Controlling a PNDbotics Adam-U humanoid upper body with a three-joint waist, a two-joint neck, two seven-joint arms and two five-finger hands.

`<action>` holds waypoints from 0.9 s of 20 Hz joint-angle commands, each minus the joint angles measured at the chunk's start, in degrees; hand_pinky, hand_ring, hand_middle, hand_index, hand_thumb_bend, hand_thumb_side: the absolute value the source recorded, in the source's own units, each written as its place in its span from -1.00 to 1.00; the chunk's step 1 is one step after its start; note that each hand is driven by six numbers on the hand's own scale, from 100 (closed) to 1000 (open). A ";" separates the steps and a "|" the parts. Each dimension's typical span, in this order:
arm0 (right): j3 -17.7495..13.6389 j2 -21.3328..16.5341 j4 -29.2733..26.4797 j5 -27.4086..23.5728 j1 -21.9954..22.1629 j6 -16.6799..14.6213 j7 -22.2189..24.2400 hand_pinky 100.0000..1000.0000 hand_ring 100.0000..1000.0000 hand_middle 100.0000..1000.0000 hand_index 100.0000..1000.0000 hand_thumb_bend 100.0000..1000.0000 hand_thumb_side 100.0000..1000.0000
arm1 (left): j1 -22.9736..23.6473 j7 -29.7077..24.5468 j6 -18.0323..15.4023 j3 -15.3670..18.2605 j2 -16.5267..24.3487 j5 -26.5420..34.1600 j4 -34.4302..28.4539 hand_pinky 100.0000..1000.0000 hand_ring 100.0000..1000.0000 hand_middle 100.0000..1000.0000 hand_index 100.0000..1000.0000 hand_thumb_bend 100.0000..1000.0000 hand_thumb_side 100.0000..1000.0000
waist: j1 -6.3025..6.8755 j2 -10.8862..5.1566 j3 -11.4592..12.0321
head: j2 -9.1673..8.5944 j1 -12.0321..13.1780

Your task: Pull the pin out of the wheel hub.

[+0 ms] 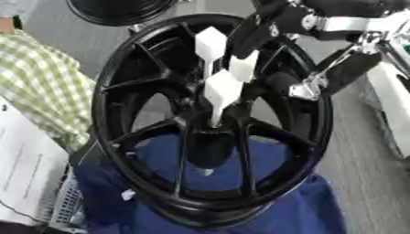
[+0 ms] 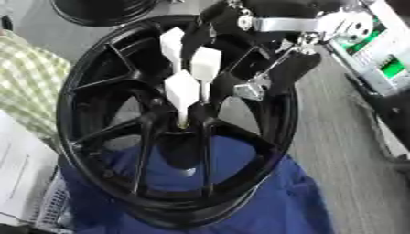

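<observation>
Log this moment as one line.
right hand: at white pins, grip unclear | pins: seated in hub | wheel: face up on blue cloth | left hand: not in view

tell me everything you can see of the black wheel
The black wheel is a glossy spoked alloy rim, tilted on blue cloth. Three white pins with flared heads stand at its hub. The right hand reaches over its upper rim near the pins; whether it touches them is unclear.
</observation>
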 commanded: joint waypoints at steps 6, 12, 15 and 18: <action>-0.60 -0.33 -2.96 3.17 -2.35 -5.89 3.60 0.62 0.34 0.44 0.67 -0.87 -0.58 | -0.23 -0.19 0.15 0.38 1.53 -0.44 -0.64 0.65 0.00 -0.05 0.48 -0.52 0.47 | -0.29 -0.57 0.45 | 0.28 -0.42; -0.34 0.43 -4.47 6.70 -3.53 -4.92 3.80 0.58 0.24 0.47 0.67 -0.74 -0.44 | -0.24 -0.31 0.22 0.38 1.63 -0.47 -0.60 0.65 -0.01 -0.05 0.48 -0.51 0.47 | -0.62 -0.68 0.56 | 0.28 -0.78; -0.15 0.98 -4.63 8.65 -3.71 -4.82 4.53 0.57 0.23 0.47 0.68 -0.68 -0.39 | -0.30 -0.32 0.25 0.40 1.66 -0.44 -0.63 0.65 -0.01 -0.05 0.48 -0.51 0.47 | -0.77 -0.79 0.62 | 0.28 -0.90; -0.08 1.58 -4.66 10.59 -3.80 -4.85 4.97 0.52 0.15 0.44 0.67 -0.64 -0.35 | -0.35 -0.38 0.33 0.36 1.61 -0.41 -0.63 0.65 -0.01 -0.05 0.48 -0.51 0.47 | -0.87 -0.85 0.73 | 0.28 -0.92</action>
